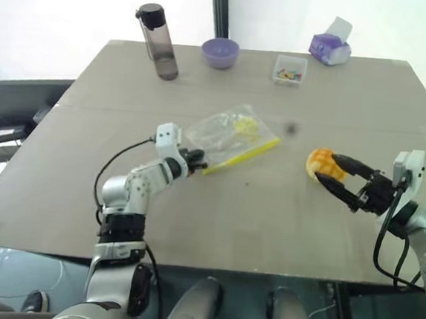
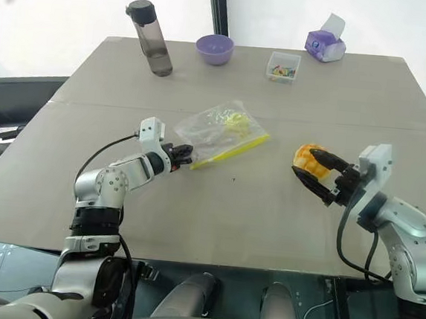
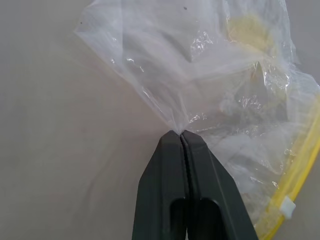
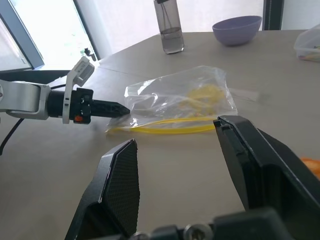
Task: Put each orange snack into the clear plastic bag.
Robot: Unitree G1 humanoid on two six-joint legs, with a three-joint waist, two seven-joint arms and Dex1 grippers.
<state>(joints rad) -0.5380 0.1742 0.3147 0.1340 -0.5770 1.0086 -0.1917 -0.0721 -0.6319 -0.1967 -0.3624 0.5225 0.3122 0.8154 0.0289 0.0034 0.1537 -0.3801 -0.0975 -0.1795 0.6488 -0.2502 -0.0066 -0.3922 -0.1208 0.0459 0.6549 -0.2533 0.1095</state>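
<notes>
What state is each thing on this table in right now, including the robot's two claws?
left gripper: shut on the clear plastic bag's corner
right gripper: part open, near an orange snack
clear plastic bag: lying flat, something yellow inside
orange snack: on the table, outside the bag
bottle: upright, capped
bowl: upright

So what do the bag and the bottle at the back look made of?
The clear plastic bag: thin, glossy film by its crinkles and glints, with a yellow seal strip; the left pincer pinches its edge. The bottle: smoky, see-through, rigid, probably hard plastic, black cap.
</notes>
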